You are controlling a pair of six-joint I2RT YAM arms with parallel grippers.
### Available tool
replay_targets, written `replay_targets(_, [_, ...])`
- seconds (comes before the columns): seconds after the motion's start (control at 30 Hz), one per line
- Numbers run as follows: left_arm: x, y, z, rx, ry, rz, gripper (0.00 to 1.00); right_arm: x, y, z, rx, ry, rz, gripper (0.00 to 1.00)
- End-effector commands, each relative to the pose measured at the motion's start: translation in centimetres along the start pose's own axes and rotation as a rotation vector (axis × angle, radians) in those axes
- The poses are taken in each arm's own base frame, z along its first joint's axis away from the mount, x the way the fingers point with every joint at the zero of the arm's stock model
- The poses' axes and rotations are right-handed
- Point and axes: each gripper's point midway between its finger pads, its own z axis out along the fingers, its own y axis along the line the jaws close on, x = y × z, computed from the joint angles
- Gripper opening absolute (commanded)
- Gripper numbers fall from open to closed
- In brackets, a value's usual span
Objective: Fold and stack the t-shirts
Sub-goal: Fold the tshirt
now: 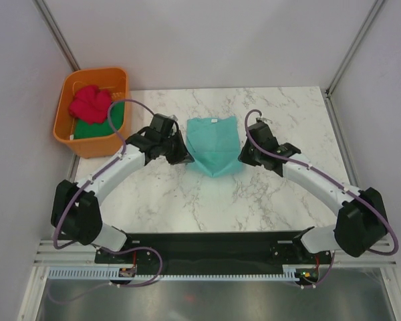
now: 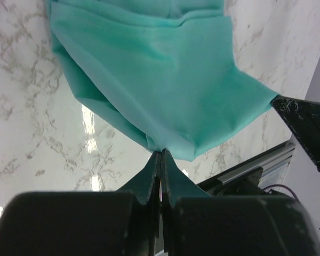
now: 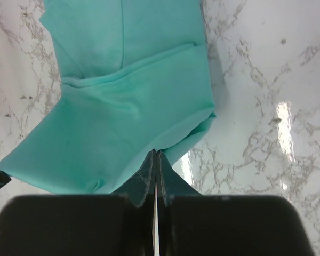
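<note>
A teal t-shirt (image 1: 212,142) lies partly folded in the middle of the marble table, its near end drawn to a point. My left gripper (image 1: 186,159) is shut on the shirt's left near edge; in the left wrist view the teal cloth (image 2: 160,74) runs into the pinched tips of that gripper (image 2: 161,152). On the right near edge my right gripper (image 1: 242,157) is likewise shut, the cloth (image 3: 122,117) caught between its closed tips (image 3: 156,152). A pinkish-red t-shirt (image 1: 89,101) and a dark green t-shirt (image 1: 111,120) sit crumpled in the tub.
The orange plastic tub (image 1: 93,144) stands at the table's far left corner, just behind the left arm. White walls and metal posts close in the back and sides. The right arm's dark fingertip (image 2: 304,122) shows at the right of the left wrist view.
</note>
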Motion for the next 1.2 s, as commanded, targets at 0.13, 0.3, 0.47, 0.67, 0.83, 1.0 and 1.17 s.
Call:
replay_targets(0.13, [-8.3, -2.6, -0.6, 0.063, -0.109, 0.019, 0.02, -7.3, 2.7, 1.3, 0.0, -0.11, -0.051, 0.0])
replay_targets(0.3, [-12.6, -3.9, 1.5, 0.074, -0.138, 0.053, 0.02, -11.2, 3.6, 3.3, -0.008, -0.133, -0.044, 0.0])
replay_targets(0.47, [-17.2, -4.5, 3.3, 0.082, -0.191, 0.045, 0.02, -14.4, 4.1, 6.8, -0.026, -0.134, -0.032, 0.0])
replay_targets(0.67, [-21.8, -4.0, 7.0, 0.065, -0.236, 0.053, 0.02, -17.1, 4.5, 11.9, -0.085, -0.124, -0.017, 0.0])
replay_targets(0.83, [-24.6, -2.8, 11.0, 0.054, -0.252, 0.05, 0.02, -18.0, 4.7, 16.4, -0.119, -0.11, -0.021, 0.0])
replay_targets(1.0, [-26.9, -0.8, 12.7, 0.018, -0.294, 0.02, 0.02, -18.8, 3.6, 19.0, -0.088, -0.137, -0.038, 0.0])
replay_targets(1.17, [-28.8, 0.8, 14.5, 0.003, -0.325, 0.024, 0.02, -20.0, 3.0, 20.5, -0.078, -0.167, -0.051, 0.0])
